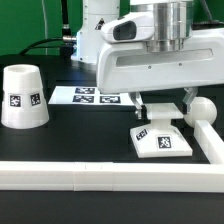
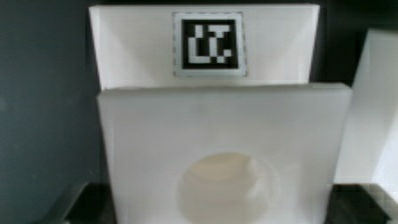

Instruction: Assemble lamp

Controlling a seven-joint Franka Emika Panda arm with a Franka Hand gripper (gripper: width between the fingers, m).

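A matte black worktop (image 1: 70,140) fills the scene. A low white plastic rail (image 1: 60,178) edges it along the front and the exterior view's right, probably as a stop to square parts against. A bulky white robot arm (image 1: 150,60) reaches down over the right half. At the back lies the thin flat white marker board (image 1: 95,97) with its printed tags.

Well apart, on the exterior view's left, stands the white tapered cup-like plastic lamp shade (image 1: 22,97). Its wide end is down and it seems parked out of the way.

Under the arm sits the flat square white plastic lamp base (image 1: 162,142), bearing black-and-white tags. The wrist view looks along the lamp base (image 2: 214,130) and shows a round socket hole in it, empty, so nothing is fitted yet.

Just beside the base, toward the right rail, is the white round-headed plastic bulb (image 1: 203,108). It appears to lie on its side, close at hand for a later step.

The pincer (image 1: 163,108) hangs low over the far part of the lamp base. Its dark fingers (image 1: 140,107) are set wide apart, one to each side — a straddle that grips the base. The pads press the base from both sides.
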